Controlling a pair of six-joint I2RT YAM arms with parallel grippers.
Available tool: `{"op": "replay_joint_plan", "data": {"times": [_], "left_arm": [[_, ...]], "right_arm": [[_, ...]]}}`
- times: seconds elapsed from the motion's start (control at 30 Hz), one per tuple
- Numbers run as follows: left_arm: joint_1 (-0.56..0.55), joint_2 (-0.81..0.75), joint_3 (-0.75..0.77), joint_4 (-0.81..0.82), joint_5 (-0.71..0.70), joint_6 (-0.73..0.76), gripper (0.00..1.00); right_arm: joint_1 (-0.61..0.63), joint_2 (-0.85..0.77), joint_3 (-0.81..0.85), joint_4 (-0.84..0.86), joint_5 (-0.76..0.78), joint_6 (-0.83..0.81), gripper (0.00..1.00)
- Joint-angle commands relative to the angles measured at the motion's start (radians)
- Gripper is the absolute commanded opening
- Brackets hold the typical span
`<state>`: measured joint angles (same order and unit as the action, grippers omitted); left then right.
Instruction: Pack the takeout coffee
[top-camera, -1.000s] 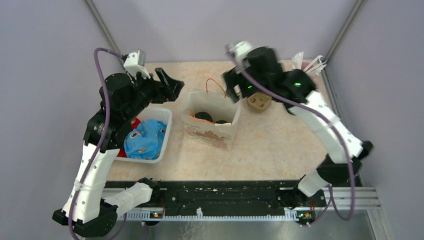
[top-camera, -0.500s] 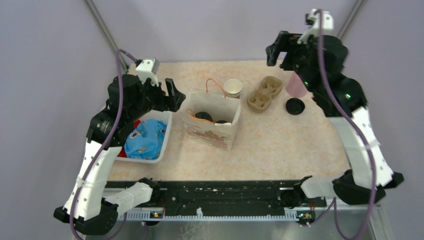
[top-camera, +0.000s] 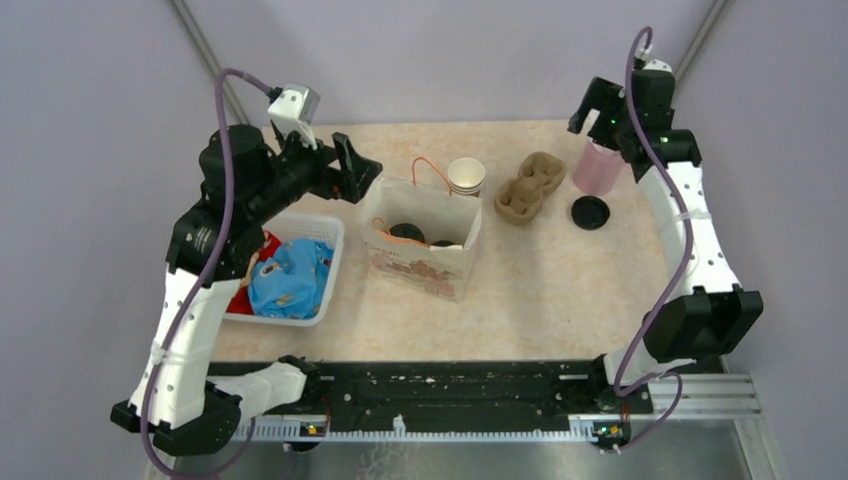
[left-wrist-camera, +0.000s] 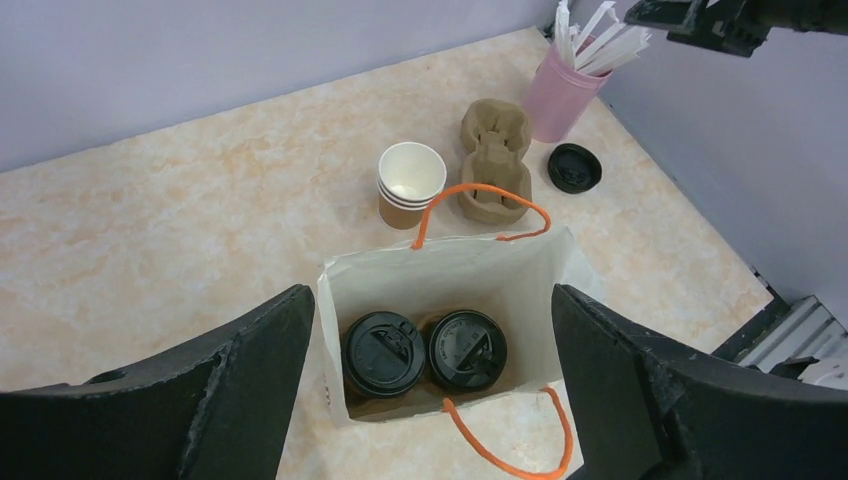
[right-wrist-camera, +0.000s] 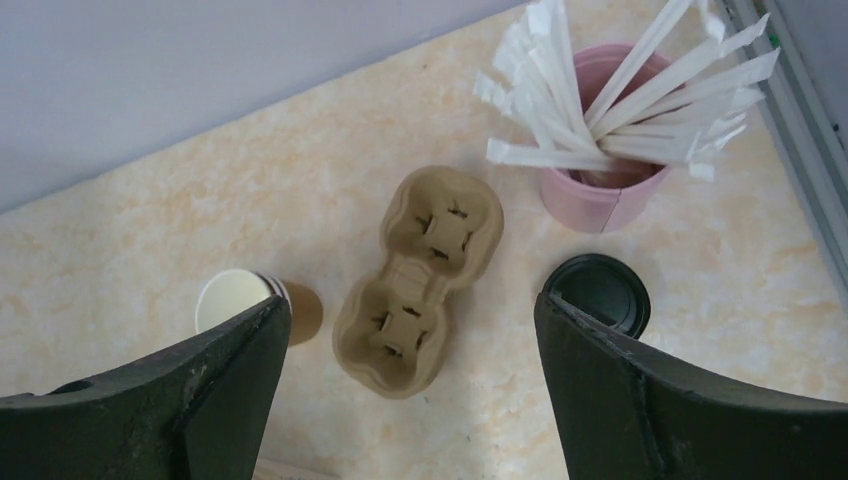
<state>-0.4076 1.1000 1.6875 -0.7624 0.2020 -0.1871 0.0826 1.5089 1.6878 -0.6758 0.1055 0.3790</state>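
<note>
The takeout coffee is two cups with black lids (left-wrist-camera: 382, 353) (left-wrist-camera: 467, 349), upright side by side inside a white paper bag (left-wrist-camera: 500, 268) with orange handles. From above, the bag (top-camera: 425, 268) stands mid-table and both lids (top-camera: 405, 232) show in it. My left gripper (top-camera: 352, 172) hangs above and to the left of the bag, open and empty; its wrist view looks straight down into the bag between the spread fingers (left-wrist-camera: 245, 370). My right gripper (top-camera: 592, 108) is raised at the back right, open and empty, above the pulp carrier (right-wrist-camera: 420, 280).
A stack of open paper cups (top-camera: 465, 175) stands behind the bag. To its right lie the pulp carrier (top-camera: 528, 187), a pink cup of white sticks (top-camera: 597, 168) and a loose black lid (top-camera: 590, 212). A white basket (top-camera: 325, 262) with cloths sits left.
The right arm has swung from beside the bag up to the back right corner. The left gripper has lifted slightly near the bag. Both grippers have opened wider.
</note>
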Motion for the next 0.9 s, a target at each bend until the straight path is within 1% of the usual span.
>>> {"op": "replay_joint_plan", "data": {"times": [0.0,0.17,0.27,0.3,0.37,0.4,0.53,0.63,0.73,0.87], "left_arm": [[0.001,0.049,0.045,0.038,0.001,0.031,0.94],[0.003,0.084,0.047,0.050,-0.033,0.031,0.94],[0.003,0.092,0.035,0.063,-0.053,0.025,0.94],[0.003,0.095,0.032,0.067,-0.061,0.025,0.94],[0.003,0.104,0.033,0.070,-0.074,0.026,0.94],[0.003,0.111,0.034,0.070,-0.079,0.027,0.94],[0.006,0.137,0.032,0.072,-0.094,0.036,0.94],[0.011,0.167,0.047,0.069,-0.084,0.042,0.93],[0.015,0.196,0.064,0.069,-0.072,0.044,0.93],[0.026,0.230,0.087,0.057,-0.070,0.051,0.93]], "right_arm": [[-0.127,0.053,0.058,0.103,-0.168,0.034,0.87],[-0.289,0.143,0.147,0.085,-0.280,0.048,0.70],[-0.343,0.222,0.241,0.037,-0.304,0.040,0.64],[-0.357,0.243,0.263,0.027,-0.303,0.036,0.60],[-0.380,0.291,0.301,0.007,-0.320,0.046,0.47],[-0.385,0.308,0.314,-0.002,-0.326,0.051,0.44],[-0.386,0.371,0.342,0.028,-0.377,0.051,0.43],[-0.386,0.426,0.372,0.074,-0.327,0.047,0.43],[-0.385,0.525,0.488,0.054,-0.316,0.020,0.42],[-0.386,0.650,0.647,0.001,-0.257,-0.032,0.51]]}}
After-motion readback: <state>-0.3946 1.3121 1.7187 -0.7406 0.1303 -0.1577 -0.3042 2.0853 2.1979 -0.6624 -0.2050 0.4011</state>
